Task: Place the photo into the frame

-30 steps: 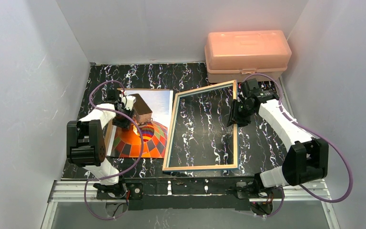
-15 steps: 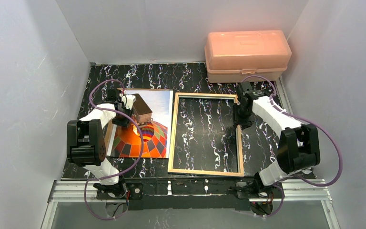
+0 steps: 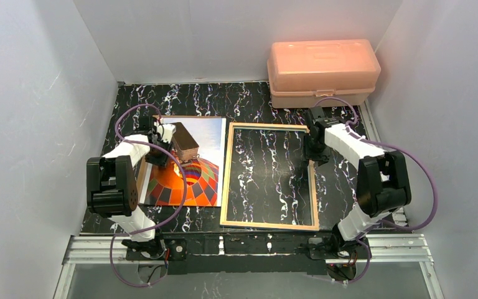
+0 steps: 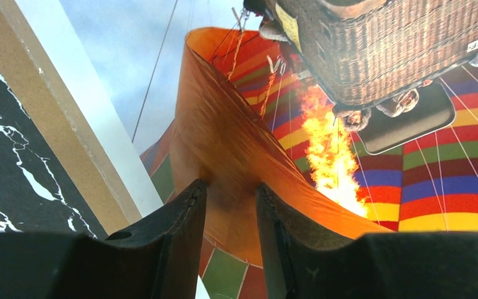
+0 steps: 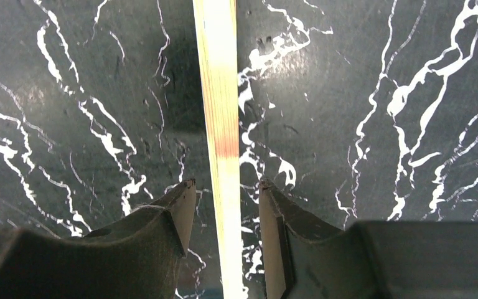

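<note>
Looking down from above, we see the frame (image 3: 268, 222) lying flat on the dark marbled desk (image 3: 224, 96), wood-coloured side up, a little right of the middle. The desk's white veins show through its opening. The right pincer (image 3: 312, 156) hangs over the frame's right rail, toward the far end. In the right wrist view that pale rail runs straight up between the two fingers (image 5: 168, 218). A thin strip of desk shows on either side of it, so we read this pincer as parted and straddling the rail rather than clamped on it. We cannot tell whether the fingertips touch the desk. The photo (image 3: 193, 180) lies flat to the left of the frame, its right edge just beside the frame's left rail. It rests on a brown backing board (image 4: 56, 124) whose tan edge peeks out along its left side. The left pincer (image 4: 230, 187) sits over the left part of the photo, about midway between its near and far ends. Its fingers stand a narrow gap apart, and the printed orange balloon shows between them with nothing pinched there. We cannot make out whether its tips press on the paper. A pink plastic box (image 3: 320, 65) stands at the far right, beyond the frame and apart from it.
</note>
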Available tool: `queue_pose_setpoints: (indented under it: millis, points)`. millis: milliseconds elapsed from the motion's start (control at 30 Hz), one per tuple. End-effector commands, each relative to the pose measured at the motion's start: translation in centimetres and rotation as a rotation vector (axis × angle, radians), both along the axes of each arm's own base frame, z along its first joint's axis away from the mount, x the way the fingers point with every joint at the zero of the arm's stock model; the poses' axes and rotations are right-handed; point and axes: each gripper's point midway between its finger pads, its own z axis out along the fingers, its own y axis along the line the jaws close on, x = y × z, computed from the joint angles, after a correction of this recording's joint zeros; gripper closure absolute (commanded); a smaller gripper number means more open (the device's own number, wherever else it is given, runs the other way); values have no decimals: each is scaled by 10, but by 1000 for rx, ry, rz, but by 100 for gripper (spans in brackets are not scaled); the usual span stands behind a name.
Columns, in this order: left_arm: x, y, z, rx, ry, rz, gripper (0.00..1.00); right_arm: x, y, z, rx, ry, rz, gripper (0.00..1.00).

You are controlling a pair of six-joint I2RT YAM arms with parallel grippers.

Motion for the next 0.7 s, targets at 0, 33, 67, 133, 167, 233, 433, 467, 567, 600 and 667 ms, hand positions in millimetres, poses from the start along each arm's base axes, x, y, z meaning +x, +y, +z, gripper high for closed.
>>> queue_pose_setpoints:
  millis: [0,33,67,133,167,233,433,467,567,600,667]
  points:
    - [0,1,11,-38,15,6,67,15,2,-20,-3,-16,-29,50]
    - [0,2,12,-38,15,7,67,18,2,-23,-6,-22,-33,50]
    - [0,4,13,-38,13,8,67,21,0,-25,-17,-27,-38,51]
    - [-1,6,15,-39,10,12,67,28,-5,-27,-56,-48,-51,54]
    - [-1,8,16,-41,8,15,67,32,-8,-27,-76,-58,-58,57]
    - [-1,10,18,-47,7,21,67,40,-14,-25,-112,-85,-72,62]
    - [0,15,22,-53,4,29,67,64,-17,-19,-146,-156,-105,75]
    - [1,17,23,-52,1,32,67,69,-18,-18,-151,-168,-108,75]
    - [5,21,28,-54,0,43,67,79,-20,-15,-175,-179,-121,77]
    - [5,22,30,-62,3,49,67,83,-20,-14,-182,-184,-123,77]
    - [8,24,37,-76,-5,54,66,89,-22,-13,-193,-196,-123,78]
